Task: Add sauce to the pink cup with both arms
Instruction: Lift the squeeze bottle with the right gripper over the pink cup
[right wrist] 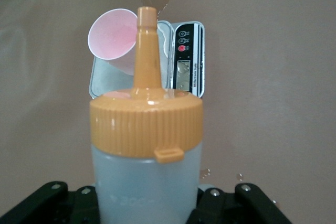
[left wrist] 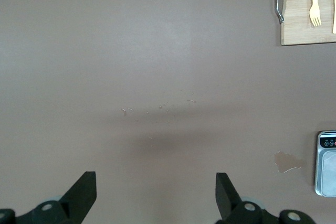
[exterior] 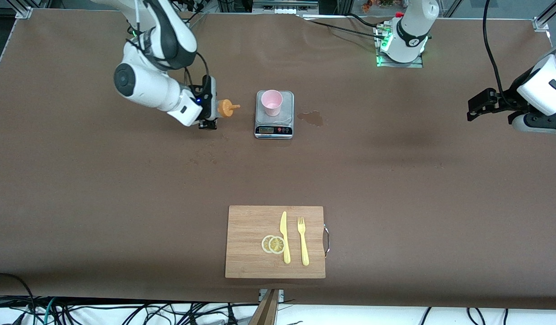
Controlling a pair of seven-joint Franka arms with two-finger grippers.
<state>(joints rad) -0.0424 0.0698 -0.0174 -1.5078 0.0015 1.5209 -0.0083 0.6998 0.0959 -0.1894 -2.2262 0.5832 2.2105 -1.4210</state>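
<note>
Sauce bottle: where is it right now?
The sauce bottle is in the right gripper, tipped sideways over the table, nozzle toward the pink cup on the scale.

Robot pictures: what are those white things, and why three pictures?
They are two robot arms at a brown table. The big picture looks down from across the table; the other two come from cameras on the arms' wrists. The right tool holds a sauce bottle, tipped sideways, nozzle toward the pink cup. The cup stands on a scale. The left tool waits open, holding nothing, at its end. Nearer the camera, a wooden board carries a knife, fork and lemon slices.
</note>
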